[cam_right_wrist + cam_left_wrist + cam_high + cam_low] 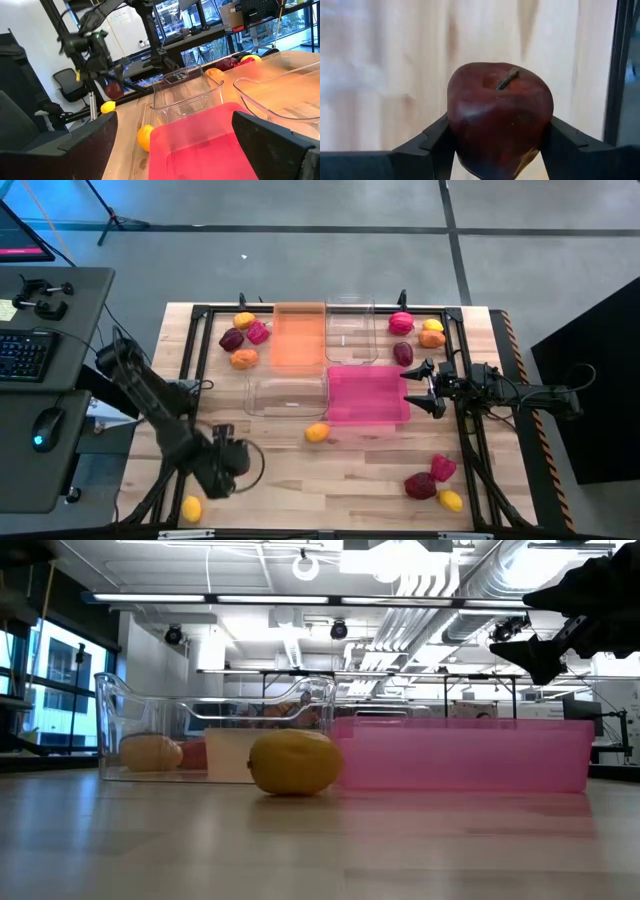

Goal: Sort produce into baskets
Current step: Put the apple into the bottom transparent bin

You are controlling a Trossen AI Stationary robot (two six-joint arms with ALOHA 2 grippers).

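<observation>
My left gripper is near the table's near left corner, shut on a dark maroon apple. The apple also shows under that gripper in the right wrist view. My right gripper is open and empty, above the right end of the pink basket. The orange basket and a clear basket stand at the far side. The second clear basket stands left of the pink one. A yellow-orange fruit lies on the table in front of the baskets. My left gripper pinches the apple by two opposite sides between its two fingers. The fingers come from above, pointing down. The apple's stem end faces up toward the wrist. In the right wrist view the apple hangs clear of the table.
Produce lies in groups: far left, far right and near right. A yellow piece lies at the near left corner. A black frame runs around the table's edges. A desk with keyboard stands to the left.
</observation>
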